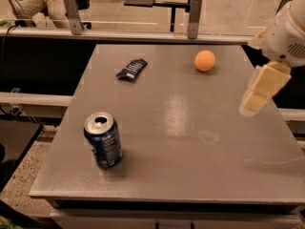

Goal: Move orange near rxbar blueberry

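Observation:
The orange (pixel 205 60) is a small round fruit at the far right of the grey table (pixel 181 128). The rxbar blueberry (pixel 131 69) is a flat dark navy wrapper lying at the far left-centre, well apart from the orange. My gripper (pixel 259 92) hangs above the table's right edge, in front of and to the right of the orange, not touching it. It holds nothing that I can see.
An upright blue soda can (pixel 103 140) with an open top stands near the front left of the table. A railing with metal posts (pixel 193 11) runs behind the table. The floor drops away on the left.

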`<state>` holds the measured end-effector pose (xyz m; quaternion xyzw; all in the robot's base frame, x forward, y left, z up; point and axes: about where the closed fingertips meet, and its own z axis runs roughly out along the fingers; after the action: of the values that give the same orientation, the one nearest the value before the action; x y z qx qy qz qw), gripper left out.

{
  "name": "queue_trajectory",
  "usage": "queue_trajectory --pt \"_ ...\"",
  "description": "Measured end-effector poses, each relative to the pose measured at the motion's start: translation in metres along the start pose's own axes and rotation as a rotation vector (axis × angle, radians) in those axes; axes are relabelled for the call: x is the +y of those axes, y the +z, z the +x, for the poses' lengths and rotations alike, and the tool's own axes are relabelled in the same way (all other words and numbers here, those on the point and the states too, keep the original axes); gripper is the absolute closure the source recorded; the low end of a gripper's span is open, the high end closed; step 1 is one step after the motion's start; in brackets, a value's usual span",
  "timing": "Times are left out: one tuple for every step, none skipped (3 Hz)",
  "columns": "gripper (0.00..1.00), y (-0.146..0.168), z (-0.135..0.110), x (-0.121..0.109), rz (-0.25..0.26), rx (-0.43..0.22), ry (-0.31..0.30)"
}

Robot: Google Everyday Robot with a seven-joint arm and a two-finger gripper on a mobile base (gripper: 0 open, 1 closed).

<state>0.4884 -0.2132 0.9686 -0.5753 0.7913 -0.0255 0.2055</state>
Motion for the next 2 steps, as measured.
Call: queue_trajectory --pt "0.00 0.021 -0.006 -0.029 0.018 -0.046 0.045" --pt "0.00 0.046 -0.009 -0.069 0.045 -0.070 0.101"
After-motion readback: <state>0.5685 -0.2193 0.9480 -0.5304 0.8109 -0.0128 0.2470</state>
